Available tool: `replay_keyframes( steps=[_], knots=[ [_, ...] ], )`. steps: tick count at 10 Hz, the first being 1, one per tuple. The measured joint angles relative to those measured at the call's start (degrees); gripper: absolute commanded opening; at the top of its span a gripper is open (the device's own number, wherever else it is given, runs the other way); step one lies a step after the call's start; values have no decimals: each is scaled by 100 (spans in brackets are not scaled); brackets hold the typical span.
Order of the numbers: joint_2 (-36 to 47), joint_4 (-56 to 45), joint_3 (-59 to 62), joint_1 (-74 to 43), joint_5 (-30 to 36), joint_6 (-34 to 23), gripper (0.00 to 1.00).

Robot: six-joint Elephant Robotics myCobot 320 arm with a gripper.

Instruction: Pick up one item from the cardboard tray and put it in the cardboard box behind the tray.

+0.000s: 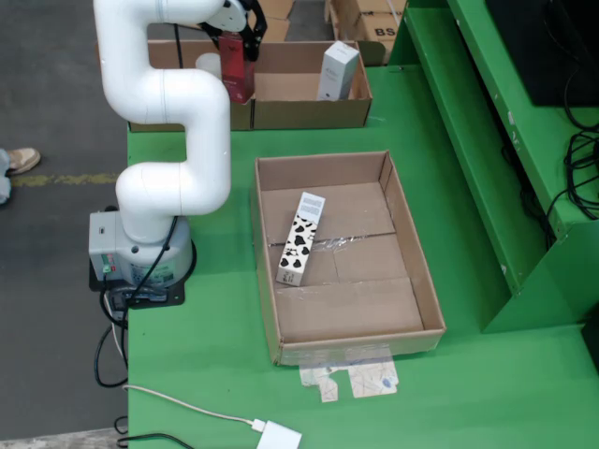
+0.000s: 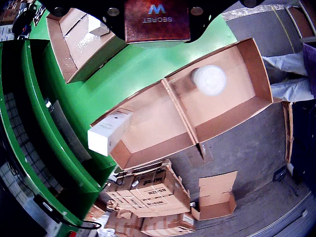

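A green bench (image 1: 225,374) fills most of the fixed view, with grey floor along the left edge. The white arm (image 1: 168,112) rises from its base at the left and reaches to the top of the frame. There the hand (image 1: 239,47) is closed on a dark red carton (image 1: 237,67), which hangs upright over the left compartment of the box (image 1: 309,114) at the top centre. In the riding view the carton (image 2: 157,19) sits at the top centre, clamped between the black jaws, with the box (image 2: 217,118) open below it. A divider (image 2: 180,113) splits the box in two. A white round thing (image 2: 209,79) lies in one compartment, upper right of that frame; a white carton (image 2: 108,132) stands in the other, at centre left. In the fixed view the tray (image 1: 426,281) lies mid-frame, well below the hand, and a cow-patterned carton (image 1: 300,239) lies flat and slanted in its left part.
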Motion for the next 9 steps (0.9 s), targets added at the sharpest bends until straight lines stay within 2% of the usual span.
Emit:
replay_keyframes(
  steps=[9],
  knots=[
    [18,-246,0,1318,-26,360,0]
  ],
)
